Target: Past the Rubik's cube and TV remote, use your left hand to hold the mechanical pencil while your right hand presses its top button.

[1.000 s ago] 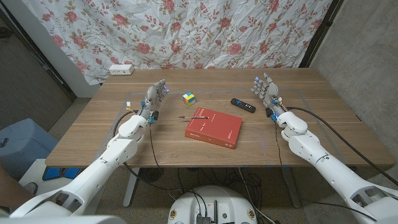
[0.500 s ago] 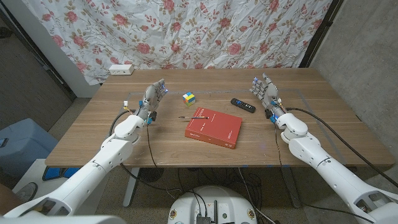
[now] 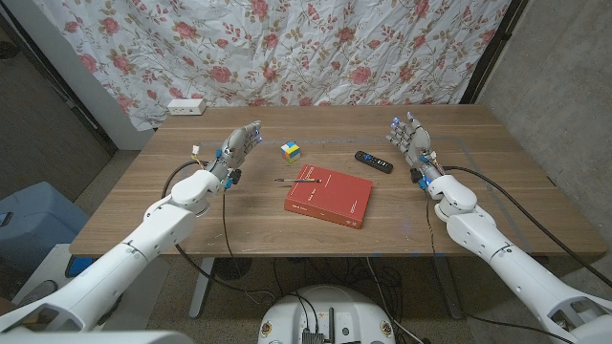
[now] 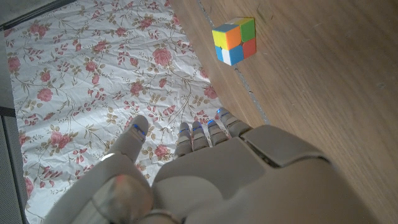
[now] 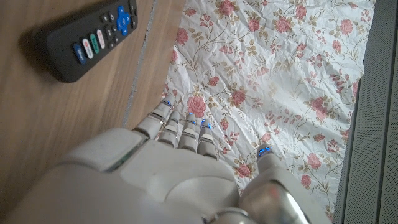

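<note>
The thin dark mechanical pencil [image 3: 298, 179] lies at the far-left corner of a red book [image 3: 330, 196], its tip over the wood. Behind it sits the small multicoloured Rubik's cube [image 3: 289, 151] [image 4: 234, 41], and the black TV remote [image 3: 374, 161] [image 5: 91, 38] lies to the right. My left hand [image 3: 237, 151] [image 4: 205, 174] stands open on its edge, left of the cube, fingers pointing to the far side and leaning toward the cube. My right hand [image 3: 413, 143] [image 5: 174, 168] stands open, just right of the remote. Neither hand touches anything.
A white power strip [image 3: 186, 106] sits at the table's far left edge. A floral curtain [image 3: 287, 48] hangs behind the table. A blue bin [image 3: 29, 225] stands on the floor to the left. Bare wood surrounds the book.
My left hand has shifted slightly right and tilted toward the cube. The right hand, pencil, cube and remote have not moved.
</note>
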You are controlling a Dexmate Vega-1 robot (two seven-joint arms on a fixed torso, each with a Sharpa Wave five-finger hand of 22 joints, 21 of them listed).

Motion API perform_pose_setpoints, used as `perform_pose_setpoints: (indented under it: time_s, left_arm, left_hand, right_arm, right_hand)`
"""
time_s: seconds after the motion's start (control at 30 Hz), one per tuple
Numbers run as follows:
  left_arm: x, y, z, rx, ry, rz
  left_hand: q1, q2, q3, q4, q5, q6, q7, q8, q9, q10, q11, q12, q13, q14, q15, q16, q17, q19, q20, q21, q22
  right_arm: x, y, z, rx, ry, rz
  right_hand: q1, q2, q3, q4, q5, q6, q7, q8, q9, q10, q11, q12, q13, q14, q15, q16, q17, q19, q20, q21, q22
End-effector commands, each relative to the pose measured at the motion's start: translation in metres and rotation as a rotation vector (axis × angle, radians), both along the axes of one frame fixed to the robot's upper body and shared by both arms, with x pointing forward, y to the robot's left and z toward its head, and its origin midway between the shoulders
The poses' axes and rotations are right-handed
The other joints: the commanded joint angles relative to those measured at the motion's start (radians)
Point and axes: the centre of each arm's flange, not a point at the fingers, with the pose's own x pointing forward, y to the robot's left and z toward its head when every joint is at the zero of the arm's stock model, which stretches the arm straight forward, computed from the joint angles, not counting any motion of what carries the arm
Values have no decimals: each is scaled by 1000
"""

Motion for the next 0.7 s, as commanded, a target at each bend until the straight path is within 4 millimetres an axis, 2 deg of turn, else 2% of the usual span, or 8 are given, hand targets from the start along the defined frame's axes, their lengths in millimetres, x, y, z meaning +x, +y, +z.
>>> perform_pose_setpoints:
  time_s: [0.03,0.23,0.47,0.7]
  left_arm:
    - [-16,-7,22,194,-13,21]
    - [-23,-7,29,277,-9,45]
    - [-33,-4,36,384,1,89]
    - [-36,-7,40,517,-11,154]
  left_hand:
    - [33,-10,2,-45,-5,26,-8,9,3,24,-13,10,4,11,-41,4,4,13,-54,-1,2]
    - [77,-24,2,-77,-3,61,-19,17,3,65,-27,13,4,34,-55,7,4,33,-73,2,2]
    - [106,-35,1,-81,-2,81,-26,21,3,90,-40,14,4,51,-60,8,4,48,-82,3,1]
    - [155,-57,-2,-84,-1,127,-47,32,3,130,-56,15,4,74,-71,7,4,69,-93,2,1]
  right_arm:
    - [-2,-10,-3,1,-11,-3]
    - [-2,-13,-5,9,-15,-10]
    - [-2,-14,-6,10,-12,-13]
    - [-1,-14,-8,15,-8,-24]
  right_hand:
    - [4,10,3,-4,7,12,-2,6,3,8,0,4,2,4,-3,5,-2,4,-6,4,2]
    - [6,12,4,-6,6,12,-2,6,3,8,-1,4,2,4,-4,6,-5,4,-6,4,2]
    - [6,14,3,-8,6,12,-3,5,3,7,0,4,1,3,-4,7,-7,4,-8,4,2]
    - [5,16,3,-8,5,12,-2,5,3,7,-1,4,1,3,-5,9,-8,3,-8,4,2]
